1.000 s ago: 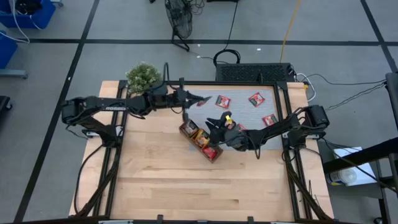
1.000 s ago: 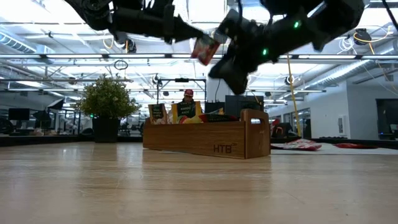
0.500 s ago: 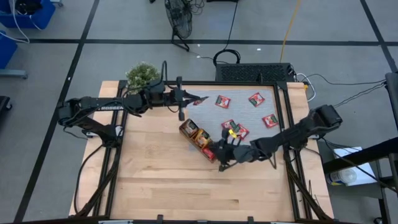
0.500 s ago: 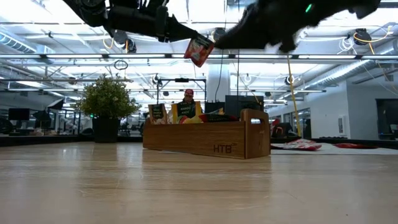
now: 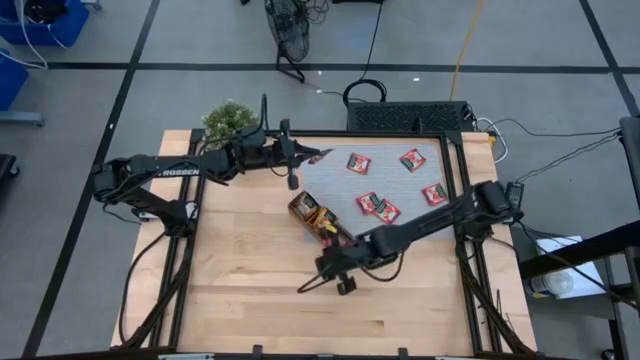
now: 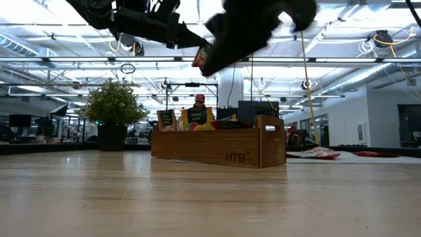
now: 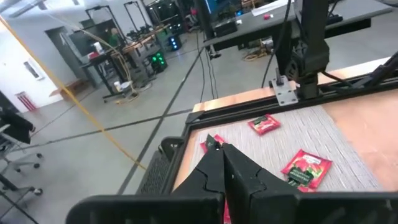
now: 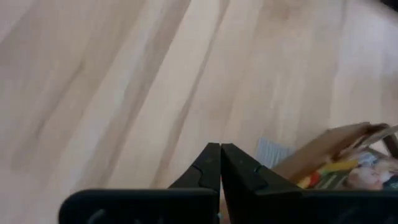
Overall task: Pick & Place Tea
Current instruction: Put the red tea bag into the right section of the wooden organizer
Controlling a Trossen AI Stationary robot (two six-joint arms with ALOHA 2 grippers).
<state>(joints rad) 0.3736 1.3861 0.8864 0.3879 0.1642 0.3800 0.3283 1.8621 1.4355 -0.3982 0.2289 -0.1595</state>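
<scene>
Red sachet sits pinched in the left gripper, upper centre, above the mat. Right gripper, lower centre, is closed and empty. Thin grip could slip short of the tray.

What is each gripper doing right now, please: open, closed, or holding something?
Left gripper: shut on a red tea sachet, raised above the table.
Right gripper: shut, holding nothing, over bare wood beside the wooden tray.
</scene>
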